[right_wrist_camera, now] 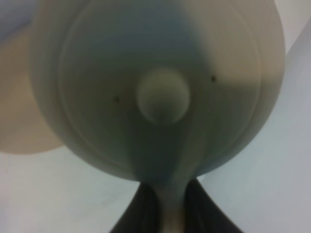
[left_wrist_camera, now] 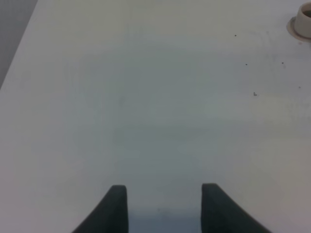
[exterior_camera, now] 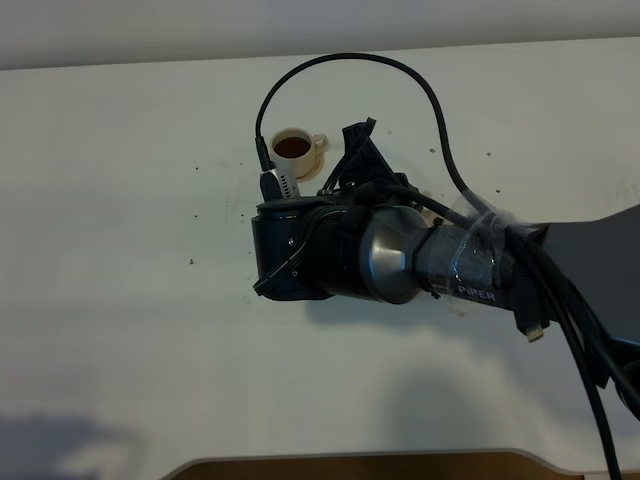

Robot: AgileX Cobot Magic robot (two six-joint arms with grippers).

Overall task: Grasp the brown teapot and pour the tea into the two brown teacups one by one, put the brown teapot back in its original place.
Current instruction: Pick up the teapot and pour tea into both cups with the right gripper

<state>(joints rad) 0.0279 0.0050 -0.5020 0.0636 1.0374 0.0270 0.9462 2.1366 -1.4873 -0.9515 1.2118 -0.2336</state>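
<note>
Right gripper (right_wrist_camera: 167, 206) is clenched on the loop handle (right_wrist_camera: 167, 221) of the brown teapot (right_wrist_camera: 155, 53), its two dark fingers pinching the thin pale strap between them; the left gripper (left_wrist_camera: 164, 196) hangs released over the bare white table (left_wrist_camera: 146, 97), nothing between its spread fingers. In the right wrist view the teapot fills the frame, lid uppermost, with a round knob (right_wrist_camera: 163, 97) at its centre; from the high camera it is hidden beneath the right arm (exterior_camera: 390, 260), which reaches to just beside a teacup (exterior_camera: 293, 147) already holding dark tea on its small saucer (exterior_camera: 308, 172); whether the pot is lifted or resting I cannot tell; a blurred tan disc (right_wrist_camera: 19, 121) shows beside it, probably a saucer, though which one is unclear. The teapot looks like glazed ceramic, squat, round, smooth and pale tan, with faint concentric rings on the lid; I judge it rigid, fairly heavy with tea inside, slippery and brittle; the lid probably sits loose and could slide when tipped; the handle is the right hold, yet so narrow a pinch may let the pot swivel, so a slow tilt suits it.
</note>
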